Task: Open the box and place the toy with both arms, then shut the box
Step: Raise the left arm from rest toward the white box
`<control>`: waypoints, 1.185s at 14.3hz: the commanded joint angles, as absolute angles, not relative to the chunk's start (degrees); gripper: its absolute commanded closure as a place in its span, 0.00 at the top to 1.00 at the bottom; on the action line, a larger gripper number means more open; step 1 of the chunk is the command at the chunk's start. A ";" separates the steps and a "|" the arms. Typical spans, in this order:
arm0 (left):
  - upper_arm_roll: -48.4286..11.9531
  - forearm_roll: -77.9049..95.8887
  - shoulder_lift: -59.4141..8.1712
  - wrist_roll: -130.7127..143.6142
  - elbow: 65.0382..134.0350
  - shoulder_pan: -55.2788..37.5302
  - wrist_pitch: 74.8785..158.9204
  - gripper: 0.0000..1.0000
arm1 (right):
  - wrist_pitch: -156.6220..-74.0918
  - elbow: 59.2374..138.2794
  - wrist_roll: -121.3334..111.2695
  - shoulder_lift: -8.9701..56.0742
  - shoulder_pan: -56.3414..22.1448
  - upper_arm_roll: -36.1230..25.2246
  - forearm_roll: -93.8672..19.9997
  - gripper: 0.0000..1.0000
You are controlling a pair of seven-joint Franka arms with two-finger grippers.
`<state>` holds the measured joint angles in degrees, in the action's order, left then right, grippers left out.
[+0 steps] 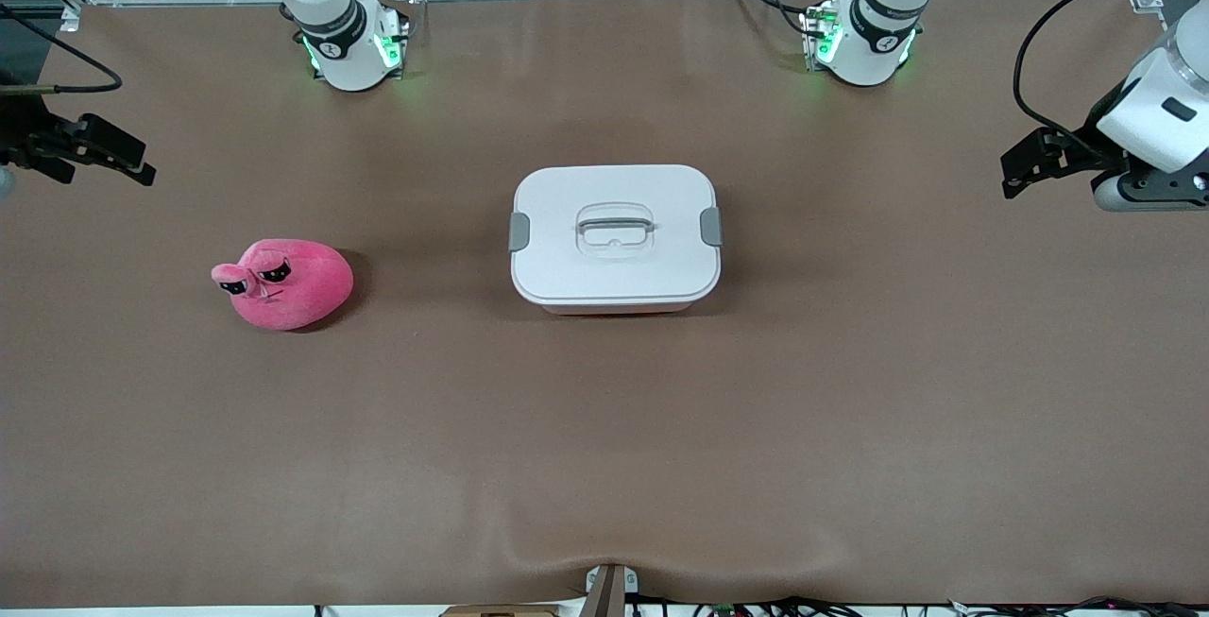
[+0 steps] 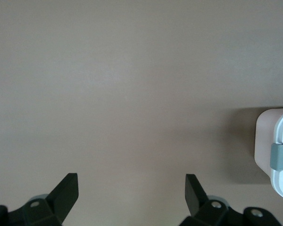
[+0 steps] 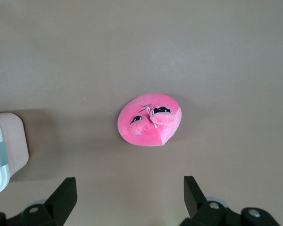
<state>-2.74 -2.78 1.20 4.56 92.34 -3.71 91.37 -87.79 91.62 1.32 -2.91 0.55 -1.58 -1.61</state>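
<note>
While the front view is showing the whole brown bench (image 1: 604, 447), the box (image 1: 615, 237) is sitting near its middle with the white lid (image 1: 614, 192) on, a grey clip (image 1: 519, 231) at the end toward the right arm and another grey clip (image 1: 711, 226) at the end toward the left arm, and the recessed handle (image 1: 615, 226) lying flat in the lid. The toy (image 1: 286, 283) is lying on the bench well apart from the box, toward the right arm's end and slightly nearer the front camera, its droopy eyes facing that end. The right pincer (image 1: 142, 166) is hanging over the bench edge at the right arm's end, above bare surface, holding nothing. The left pincer (image 1: 1013, 184) is hanging over the left arm's end, also holding nothing. Both arms are waiting clear of the box and toy.

Seen from the left wrist view, the left pincer (image 2: 132, 188) is showing its two black fingers (image 2: 66, 190) spread wide apart over bare bench, with one corner of the box (image 2: 276, 155) and a clip at the frame edge.

Seen from the right wrist view, the right pincer (image 3: 130, 190) is likewise standing wide apart, with the toy (image 3: 150, 120) lying below on the bench between and ahead of the fingers (image 3: 63, 193), and one end of the box (image 3: 7, 150) at the edge.
</note>
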 commanded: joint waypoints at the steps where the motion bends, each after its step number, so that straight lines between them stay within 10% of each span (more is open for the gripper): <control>1: -2.81 -2.90 0.44 4.57 90.70 -3.52 90.18 1.00 | -87.98 91.14 1.41 -3.51 0.70 -1.49 -0.53 1.00; 17: -0.79 -2.02 -8.09 10.60 83.41 -3.87 90.79 1.00 | -86.48 90.97 -1.13 -3.25 0.27 -1.32 -0.88 1.00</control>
<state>-0.72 -2.56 -7.00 6.79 85.41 -3.38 91.46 -86.95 90.94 0.56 -2.91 0.47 -1.49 -1.61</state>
